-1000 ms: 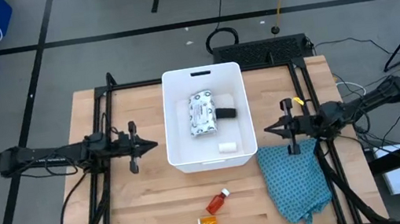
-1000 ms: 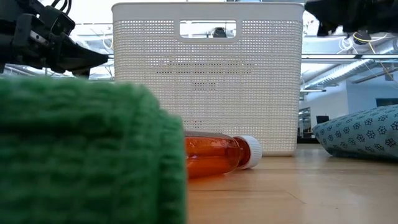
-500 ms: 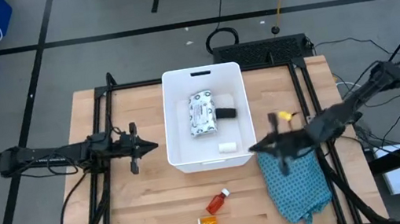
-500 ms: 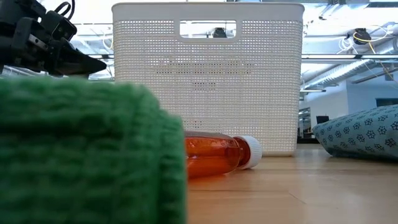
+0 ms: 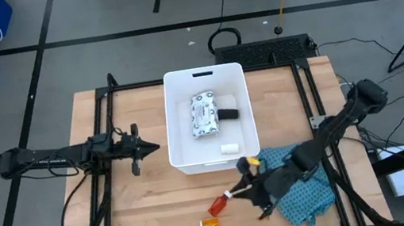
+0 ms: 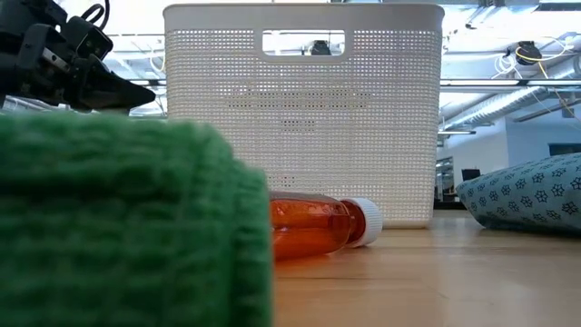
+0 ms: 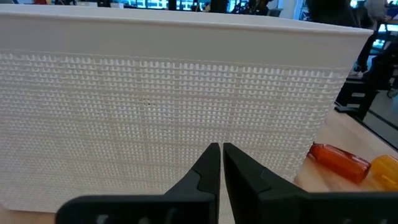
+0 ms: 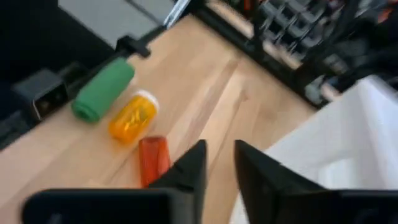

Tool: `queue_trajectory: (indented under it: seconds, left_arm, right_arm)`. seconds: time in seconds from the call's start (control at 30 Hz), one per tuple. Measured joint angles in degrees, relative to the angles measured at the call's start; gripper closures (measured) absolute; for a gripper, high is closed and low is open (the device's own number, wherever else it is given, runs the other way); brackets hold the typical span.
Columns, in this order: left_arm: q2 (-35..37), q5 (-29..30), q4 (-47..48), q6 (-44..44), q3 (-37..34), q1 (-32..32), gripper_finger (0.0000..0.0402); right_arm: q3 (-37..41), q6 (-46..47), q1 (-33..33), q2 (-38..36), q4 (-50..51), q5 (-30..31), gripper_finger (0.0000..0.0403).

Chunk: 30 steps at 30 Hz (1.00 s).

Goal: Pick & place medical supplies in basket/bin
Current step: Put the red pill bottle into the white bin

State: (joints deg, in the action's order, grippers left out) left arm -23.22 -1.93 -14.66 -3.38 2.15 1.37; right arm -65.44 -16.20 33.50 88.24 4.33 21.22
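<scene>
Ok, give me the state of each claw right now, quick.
Left claw: shut, holding nothing, beside the white bin.
Right claw: open a little, empty, next to the red bottle.

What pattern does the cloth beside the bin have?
Small dark flowers on the teal cloth, best seen in the low view.

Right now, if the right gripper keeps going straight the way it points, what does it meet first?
Probably the red bottle: it lies on the table just ahead of the right gripper, past its slightly parted fingertips. Depth is unclear; the gripper may pass above it.
</scene>
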Motion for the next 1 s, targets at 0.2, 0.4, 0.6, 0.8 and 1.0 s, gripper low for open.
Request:
queue_trajectory:
  seconds: [0.2,0.4,0.6,0.8,1.0]
  left_arm:
    - [0.0,0.0,0.05,-0.17,0.0,0.0,0.0378]
    - [0.0,-0.05,0.12,-0.17,0.0,0.0,0.0378]
    - [0.0,-0.07,0.98,-0.25,0.0,0.0,0.0378]
    - [0.0,-0.04,2.44,-0.43,0.0,0.0,0.0378]
    - [0.0,-0.11,2.48,-0.63,0.0,0.0,0.0378]
  right_arm:
    - [-0.01,2.92,-1.86,7.33,-4.25,-3.13,0.0207]
    - [-0.01,4.3,-3.57,11.79,-6.74,-8.91,0.0147]
    - [-0.01,5.62,-4.38,15.31,-7.27,-12.4,0.015]
    - [-0.01,5.26,-5.33,17.45,-5.77,-14.08,0.0158]
    - [0.03,3.69,-6.3,19.87,-4.94,-13.78,0.0159]
